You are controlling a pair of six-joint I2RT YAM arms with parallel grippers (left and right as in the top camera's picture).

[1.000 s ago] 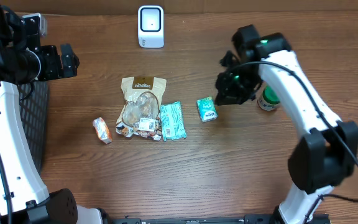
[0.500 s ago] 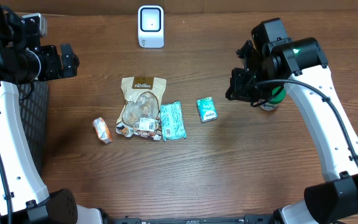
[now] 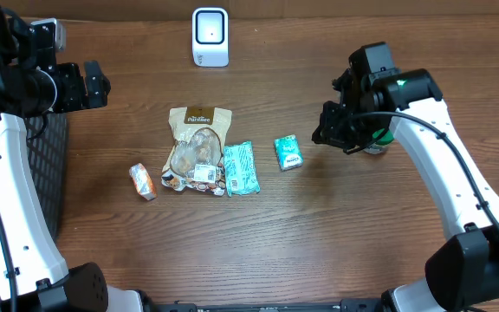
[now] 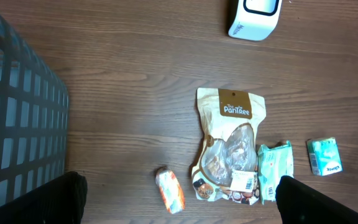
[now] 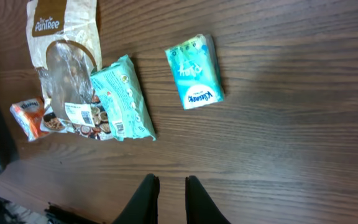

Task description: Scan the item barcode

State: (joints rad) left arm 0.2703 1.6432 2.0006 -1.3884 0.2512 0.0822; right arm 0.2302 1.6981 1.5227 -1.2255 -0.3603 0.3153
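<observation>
The tissue pack (image 3: 288,152) lies just left of the right end effector (image 5: 171,182), closed and empty; its length points toward the scanner (image 3: 210,36).

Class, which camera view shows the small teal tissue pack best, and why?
The right wrist view: the tissue pack lies whole and largest there, its printing legible. The overhead view shows the pack whole but much smaller, its print unreadable. The left wrist view shows the pack small too, near the right edge.
</observation>
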